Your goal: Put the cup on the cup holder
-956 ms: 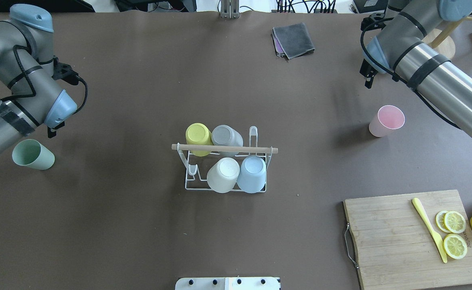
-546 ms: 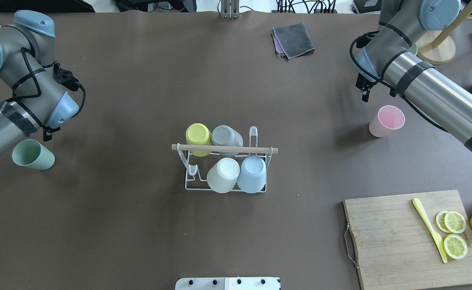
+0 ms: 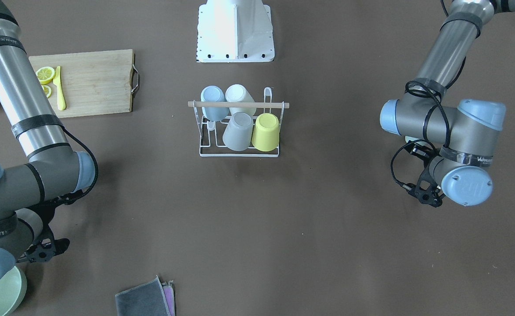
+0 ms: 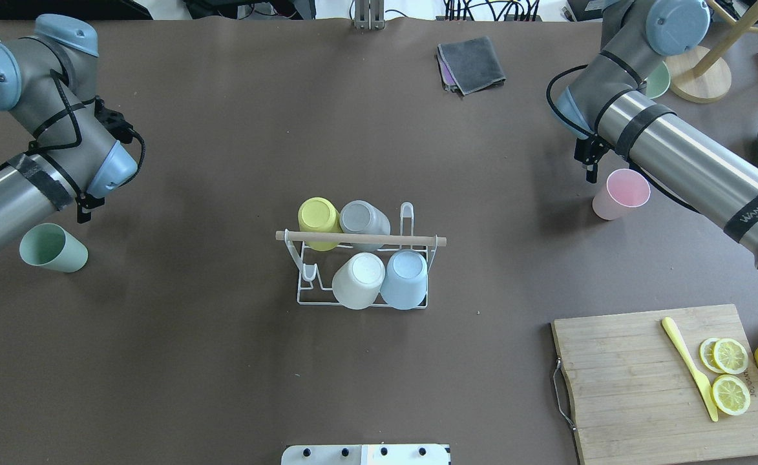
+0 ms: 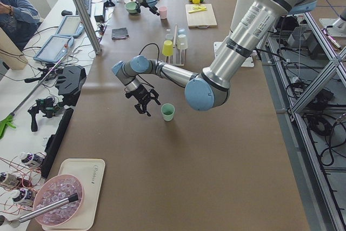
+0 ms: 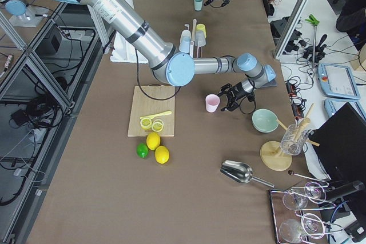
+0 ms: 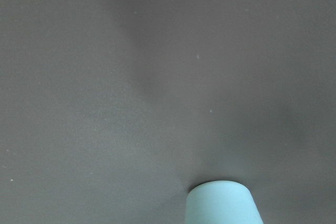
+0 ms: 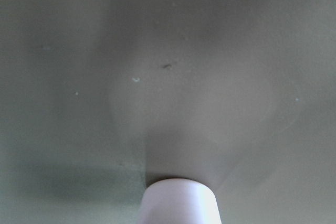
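Cup holder (image 4: 359,239) carries four inverted cups. Green cup (image 4: 52,247) stands well to its L, pink cup (image 4: 621,194) well R. L hand (image 4: 83,212) and R hand (image 4: 590,171) hang just beside them, apparently spread.

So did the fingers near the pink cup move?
Yes. In the overhead view the right gripper has come nearer to the pink cup, which stayed put, and now hangs just beside its rim.
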`<action>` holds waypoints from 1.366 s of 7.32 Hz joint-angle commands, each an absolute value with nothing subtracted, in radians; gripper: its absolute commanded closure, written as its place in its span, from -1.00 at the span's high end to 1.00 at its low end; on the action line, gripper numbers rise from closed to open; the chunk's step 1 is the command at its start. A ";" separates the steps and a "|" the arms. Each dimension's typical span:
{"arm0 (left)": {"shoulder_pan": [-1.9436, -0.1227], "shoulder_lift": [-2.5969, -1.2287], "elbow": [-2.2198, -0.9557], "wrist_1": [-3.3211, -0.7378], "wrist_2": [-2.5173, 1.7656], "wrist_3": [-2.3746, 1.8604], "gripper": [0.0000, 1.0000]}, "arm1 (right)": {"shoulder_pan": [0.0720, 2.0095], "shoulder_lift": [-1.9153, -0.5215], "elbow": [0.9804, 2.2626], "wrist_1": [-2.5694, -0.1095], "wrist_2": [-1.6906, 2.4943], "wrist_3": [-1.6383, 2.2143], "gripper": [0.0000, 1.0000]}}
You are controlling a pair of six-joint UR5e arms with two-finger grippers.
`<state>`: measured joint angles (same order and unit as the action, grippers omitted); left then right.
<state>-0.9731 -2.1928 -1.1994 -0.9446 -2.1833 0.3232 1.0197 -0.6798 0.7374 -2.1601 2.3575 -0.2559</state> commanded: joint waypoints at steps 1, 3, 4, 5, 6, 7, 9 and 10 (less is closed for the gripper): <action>-0.965 -2.201 -1.189 -0.892 -2.204 0.319 0.95 | 1.003 -0.651 0.680 -2.160 2.355 -0.262 1.00; -0.928 -2.221 -1.183 -0.853 -2.200 0.319 0.95 | 0.986 -0.627 0.623 -2.155 2.350 -0.287 1.00; -0.927 -2.224 -1.172 -0.853 -2.198 0.324 0.95 | 0.971 -0.609 0.597 -2.154 2.335 -0.287 1.00; -0.910 -2.224 -1.163 -0.853 -2.194 0.324 0.95 | 0.969 -0.592 0.572 -2.154 2.323 -0.288 1.00; -0.904 -2.226 -1.160 -0.847 -2.184 0.324 0.95 | 0.969 -0.580 0.559 -2.154 2.307 -0.299 1.00; -0.897 -2.233 -1.158 -0.830 -2.146 0.342 0.95 | 0.969 -0.578 0.546 -2.155 2.290 -0.310 1.00; -0.896 -2.233 -1.158 -0.786 -2.134 0.389 0.95 | 0.971 -0.578 0.534 -2.155 2.272 -0.328 1.00; -0.896 -2.232 -1.157 -0.785 -2.135 0.390 0.95 | 0.971 -0.578 0.525 -2.155 2.273 -0.330 1.00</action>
